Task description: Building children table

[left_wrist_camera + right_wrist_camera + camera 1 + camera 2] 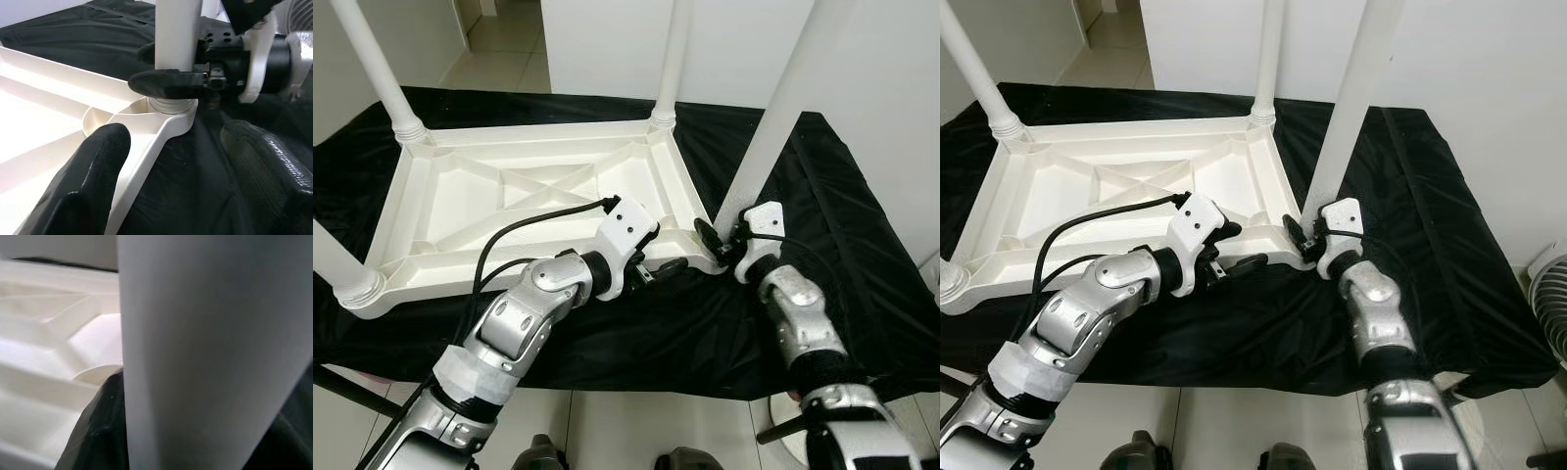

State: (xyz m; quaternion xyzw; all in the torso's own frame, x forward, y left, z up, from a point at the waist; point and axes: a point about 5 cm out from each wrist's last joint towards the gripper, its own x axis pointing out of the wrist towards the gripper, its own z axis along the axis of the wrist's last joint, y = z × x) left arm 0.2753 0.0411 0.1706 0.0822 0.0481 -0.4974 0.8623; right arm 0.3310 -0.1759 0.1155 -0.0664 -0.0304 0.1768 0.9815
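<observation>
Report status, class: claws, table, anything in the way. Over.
Right claw shut on table leg at near corner socket. Left claw open, straddling upturned tabletop rim. Four legs standing. Black cloth underneath, nothing blocking.

A table draped in black cloth (pixel 862 245) carries the white plastic children's table (pixel 509 206), which lies upside down with its ribbed underside up and its legs (pixel 773 117) pointing upward.
</observation>
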